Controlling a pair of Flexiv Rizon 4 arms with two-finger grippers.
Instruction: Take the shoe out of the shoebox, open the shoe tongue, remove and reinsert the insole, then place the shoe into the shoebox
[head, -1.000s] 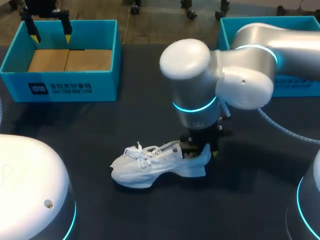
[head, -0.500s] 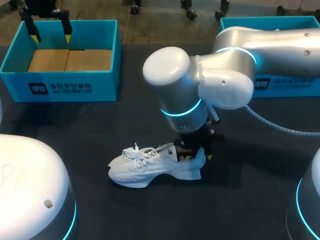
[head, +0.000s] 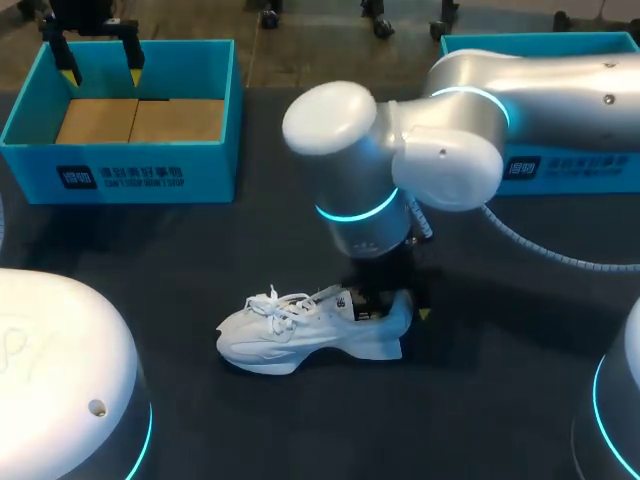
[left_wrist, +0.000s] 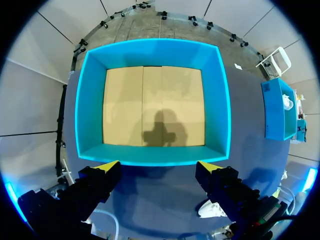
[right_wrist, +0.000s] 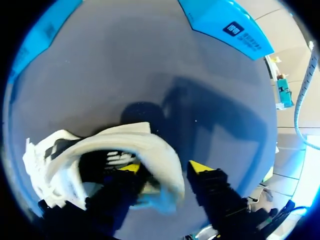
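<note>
At mid-table (head: 150, 260), the white shoe (head: 290, 338) stood on its sole, heel collar being released by the right gripper (right_wrist: 164, 168), while the left gripper (left_wrist: 157, 165) hung unclenched over the teal shoebox (left_wrist: 89, 110).

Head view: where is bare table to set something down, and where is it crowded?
Bare table lies between the left shoebox and the shoe, and again between the shoe and the near edge. Crowded: the shoe's heel, where the right gripper is releasing it under its arm; the left gripper hangs over the shoebox.
</note>
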